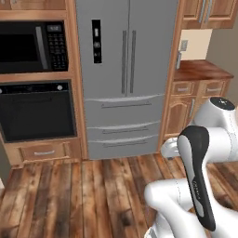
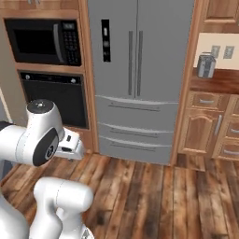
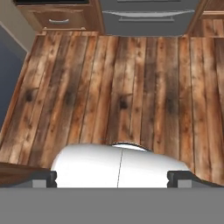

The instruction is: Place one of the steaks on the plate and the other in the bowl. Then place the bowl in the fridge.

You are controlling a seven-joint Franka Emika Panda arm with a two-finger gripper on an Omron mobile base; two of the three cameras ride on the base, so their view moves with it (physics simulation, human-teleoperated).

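Observation:
The tall grey steel fridge [image 1: 125, 69] stands straight ahead with both doors and its lower drawers shut; it also appears in the right base view [image 2: 140, 70], and its bottom drawer [image 3: 148, 17] runs along the top of the hand view. My arm is folded low in front of it. My gripper [image 3: 111, 178] points down at the wooden floor, a stretch short of the fridge. Its fingertips [image 3: 43, 178] stand wide apart with nothing between them, so it is open. The steaks, the plate and the bowl are out of view.
Left of the fridge are a black microwave [image 1: 32, 46] and a black wall oven [image 1: 37, 111], with a wooden drawer [image 3: 59, 19] below. To the right, a wooden counter [image 1: 202, 69] carries a steel toaster [image 2: 205, 65]. Bare plank floor [image 1: 83, 195] lies ahead.

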